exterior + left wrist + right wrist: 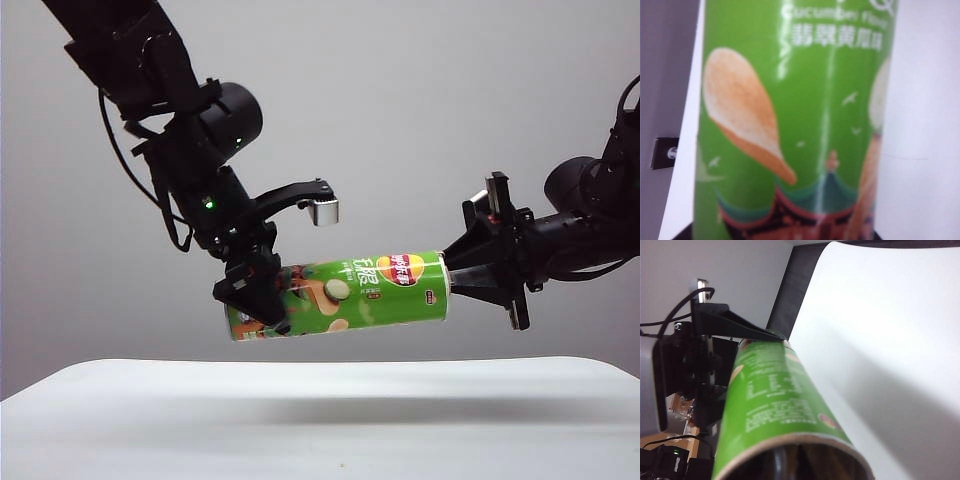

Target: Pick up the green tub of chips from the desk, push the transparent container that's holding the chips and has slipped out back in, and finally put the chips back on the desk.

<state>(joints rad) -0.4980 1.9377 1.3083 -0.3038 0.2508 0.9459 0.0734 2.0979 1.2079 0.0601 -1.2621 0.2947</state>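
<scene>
The green tub of chips (345, 295) hangs lying level in the air above the white desk (320, 420). My left gripper (255, 295) is shut on the tub's end with the red-orange artwork, and in the left wrist view the tub (800, 100) fills most of the picture. My right gripper (452, 277) is at the tub's other, open end, its fingers pointing into the mouth. The right wrist view looks along the tub (770, 405) from that mouth, which is dark inside. No transparent container sticks out, and the chips are hidden.
The left arm's camera bracket (322, 210) juts out just above the tub. The desk (880, 315) lies well below the tub, with the tub's shadow on it. A grey wall stands behind. Wooden fittings (680, 410) show beyond the desk's edge.
</scene>
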